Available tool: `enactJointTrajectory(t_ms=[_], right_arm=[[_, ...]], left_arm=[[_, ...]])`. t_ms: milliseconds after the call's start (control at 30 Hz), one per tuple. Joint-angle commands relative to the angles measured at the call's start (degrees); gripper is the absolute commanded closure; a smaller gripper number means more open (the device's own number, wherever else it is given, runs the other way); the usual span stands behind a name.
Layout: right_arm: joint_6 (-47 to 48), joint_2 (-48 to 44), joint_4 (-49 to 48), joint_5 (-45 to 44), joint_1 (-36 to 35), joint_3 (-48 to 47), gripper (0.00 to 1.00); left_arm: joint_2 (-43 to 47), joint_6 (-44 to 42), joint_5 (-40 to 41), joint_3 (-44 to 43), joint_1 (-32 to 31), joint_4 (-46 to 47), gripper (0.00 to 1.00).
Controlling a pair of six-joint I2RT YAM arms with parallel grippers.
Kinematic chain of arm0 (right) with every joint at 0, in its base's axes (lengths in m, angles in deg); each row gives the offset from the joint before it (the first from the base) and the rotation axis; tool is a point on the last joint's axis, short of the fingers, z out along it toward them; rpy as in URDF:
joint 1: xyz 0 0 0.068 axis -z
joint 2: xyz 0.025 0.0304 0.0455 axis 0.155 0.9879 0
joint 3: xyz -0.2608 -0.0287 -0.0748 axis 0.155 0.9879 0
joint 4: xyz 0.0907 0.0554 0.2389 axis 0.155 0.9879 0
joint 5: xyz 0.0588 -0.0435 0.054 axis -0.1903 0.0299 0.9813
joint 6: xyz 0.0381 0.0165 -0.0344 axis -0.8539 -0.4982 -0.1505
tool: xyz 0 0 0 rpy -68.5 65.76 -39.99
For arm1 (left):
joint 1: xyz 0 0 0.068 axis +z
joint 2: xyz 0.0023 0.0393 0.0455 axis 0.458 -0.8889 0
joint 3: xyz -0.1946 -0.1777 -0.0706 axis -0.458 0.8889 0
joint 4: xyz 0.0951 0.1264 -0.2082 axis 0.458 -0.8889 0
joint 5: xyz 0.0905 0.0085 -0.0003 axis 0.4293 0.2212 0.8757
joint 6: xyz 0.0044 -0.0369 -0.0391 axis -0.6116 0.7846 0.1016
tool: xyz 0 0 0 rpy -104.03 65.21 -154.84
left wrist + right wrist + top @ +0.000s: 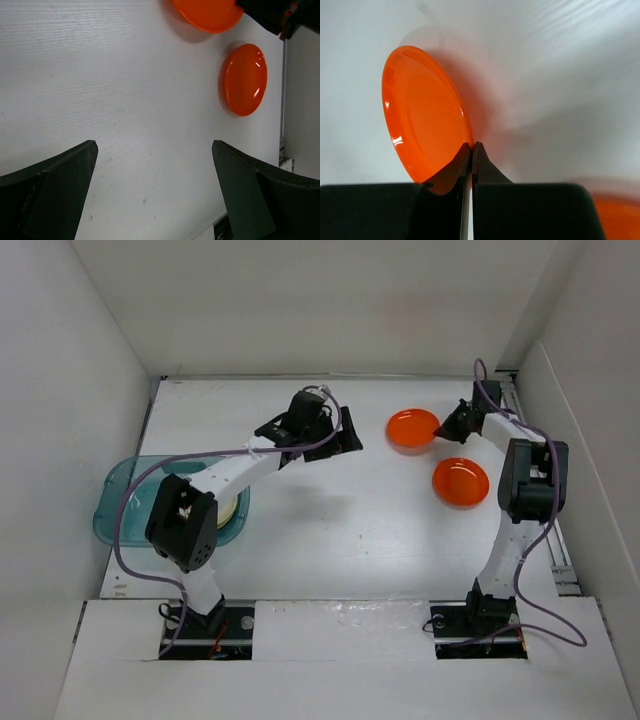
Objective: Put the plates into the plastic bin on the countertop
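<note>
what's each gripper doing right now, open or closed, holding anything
Left gripper: open, holding nothing.
Right gripper: closed on the rim of the farther round shallow orange plate.

The orange plate (425, 130) at the right hand's (471, 146) tips is smooth and glossy, with bright glints, and the other orange plate (245, 79) ahead of the left hand (154, 146) shines alike. The desk (100, 75) under both hands is matt white and finely grained; the left hand's fingers (55, 190) look dull and dark.
</note>
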Motion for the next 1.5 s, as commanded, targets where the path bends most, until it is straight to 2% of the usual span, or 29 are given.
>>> enactJointTrajectory(t_ms=[0,200,233,267,367,433,500,533,633,800,833,867,900,933,967,1000,1067,1200,1267,1300,1333,1400,1433,1467], right_arm=[[0.2,-10.9,-1.1,-3.3,-5.8,4.2,1.0],[0.2,-19.4,-3.6,-4.7,-15.8,12.3,1.0],[0.2,-20.9,-4.5,-3.3,-16.6,12.9,1.0],[0.2,-21.7,-6.3,2.5,-17.1,14.0,1.0],[-1.8,-23.0,-12.8,11.8,-17.6,17.0,1.0],[-2.4,-23.0,-14.8,17.4,-17.6,17.6,1.0],[-2.9,-23.5,-14.8,17.9,-18.3,17.6,1.0],[-2.9,-23.5,-14.8,17.9,-19.0,17.6,1.0],[-2.9,-23.5,-14.8,18.6,-19.5,17.6,1.0],[-2.9,-22.3,-17.3,21.8,-19.5,17.6,1.0],[-2.9,-22.3,-18.0,22.4,-19.5,18.1,0.98],[-2.9,-21.7,-18.0,23.0,-19.5,18.1,0.89],[-2.9,-21.7,-18.5,23.0,-19.5,18.1,0.76],[-2.9,-21.7,-18.5,23.0,-19.5,18.1,0.47],[-2.9,-21.7,-18.5,22.4,-19.5,18.1,0.26],[-2.9,-21.7,-18.5,21.8,-19.5,18.9,0.0],[-3.4,-21.7,-18.5,20.6,-19.0,19.9,0.0],[-4.1,-24.4,-18.5,15.0,-18.4,24.4,0.0],[-4.7,-26.7,-18.5,12.6,-20.2,27.7,0.0],[-4.7,-27.4,-18.5,11.7,-21.0,28.5,0.0],[-4.7,-28.0,-18.5,11.2,-22.3,29.4,0.0],[-4.7,-30.0,-18.5,11.2,-23.3,31.5,0.0],[-4.7,-30.9,-18.5,11.2,-23.4,32.3,0.0],[-4.7,-31.7,-18.5,11.2,-24.0,33.9,0.0]], left_arm=[[-2.1,-0.2,0.9,-3.7,0.2,2.1,0.01],[-5.6,0.6,-4.1,-6.3,0.2,5.2,0.01],[-6.4,0.6,-4.1,-6.3,0.2,5.9,0.01],[-7.1,1.1,-4.1,-6.3,0.2,5.9,0.01],[-8.5,1.1,-1.7,-7.5,0.7,3.8,0.01],[-8.5,1.7,-1.7,-7.5,1.5,3.8,0.16],[-7.8,2.3,-1.7,-5.7,3.1,4.5,0.44],[-7.3,2.3,-1.7,-4.4,3.1,4.5,0.71],[-5.8,2.3,0.5,-4.4,3.1,3.7,1.0],[-2.1,1.8,4.9,-4.4,3.7,2.6,1.0],[-0.8,1.8,5.6,-4.4,4.3,2.6,1.0],[-0.1,1.3,5.6,-4.4,5.0,1.9,1.0],[0.6,1.3,6.2,-4.4,5.0,1.3,1.0],[2.0,1.3,6.8,-4.4,5.5,0.0,1.0],[2.9,1.3,9.8,-5.2,5.5,-1.6,1.0],[3.9,1.3,11.5,-5.2,5.5,-3.1,1.0],[7.1,2.5,16.9,-5.8,6.3,-8.0,1.0],[16.1,6.4,20.3,-1.5,14.7,-12.3,1.0],[21.4,7.0,19.6,5.7,19.0,-11.8,1.0],[27.2,7.8,17.8,8.8,21.3,-10.1,1.0],[30.1,8.4,17.0,13.8,26.8,-10.1,1.0],[37.4,8.4,16.3,17.7,32.1,-11.8,1.0],[39.4,7.6,16.3,19.0,36.6,-12.8,1.0],[41.0,7.1,16.3,21.4,38.4,-13.7,1.0]])
